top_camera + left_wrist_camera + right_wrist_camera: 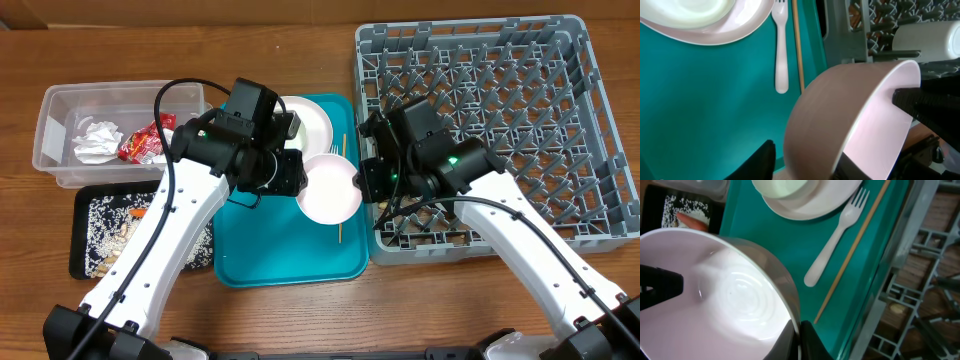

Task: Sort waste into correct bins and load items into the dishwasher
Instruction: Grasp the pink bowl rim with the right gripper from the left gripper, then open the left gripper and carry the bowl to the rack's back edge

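Hanging tilted above the right half of the teal tray (pixel 260 250), a white bowl (pixel 330 190) sits between the two arms, its open side turned toward the right arm and the dish rack (pixel 500 90). The right gripper (pixel 366 182) is clenched on the bowl's rim at the side nearest the rack: in the right wrist view its dark fingers (pixel 812 349) pinch the rim at the bottom edge, one inside and one outside. The left gripper (pixel 296 178) reaches in from the opposite side and straddles the bowl's wall, but its jaws look released, since in the left wrist view the outer finger (pixel 762 160) stands just off the wall with a sliver of teal between them. Behind the bowl on the tray lies a pale plate (pixel 318 128) with a smaller bowl (pixel 790 187) on it, and just beside the plate a white fork (pixel 835 240) and a wooden chopstick (pixel 850 255) lie side by side near the tray's right edge. A white cup (pixel 927 40) shows inside the rack. Well to the left, the clear tub (pixel 50 150) holds crumpled napkins (pixel 95 140) and a red wrapper (pixel 145 143), and the black tray (pixel 85 250) in front of it holds pale crumbs (pixel 105 220) and an orange carrot piece (pixel 690 221)
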